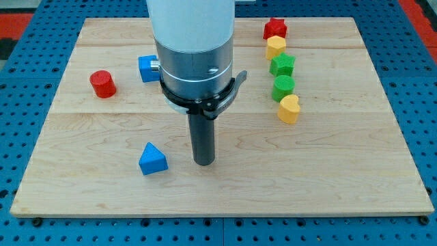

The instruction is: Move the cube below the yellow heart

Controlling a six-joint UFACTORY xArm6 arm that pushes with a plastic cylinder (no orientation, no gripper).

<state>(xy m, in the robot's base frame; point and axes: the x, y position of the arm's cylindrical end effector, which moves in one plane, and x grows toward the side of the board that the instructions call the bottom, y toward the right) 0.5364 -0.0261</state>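
Observation:
A blue cube [147, 68] sits at the view's upper left, partly hidden behind the arm's body. The yellow heart [289, 108] lies at the view's right, at the bottom of a column of blocks. My tip [204, 162] rests on the board at the lower middle, well below and right of the cube and far left of the heart. A blue triangular block [152, 159] lies just left of my tip.
Above the heart stand a green round block [283, 87], a green star-like block [282, 65], a yellow block [275, 46] and a red star-like block [275, 29]. A red cylinder [102, 83] sits at the far left. The wooden board [341, 178] lies on a blue pegboard.

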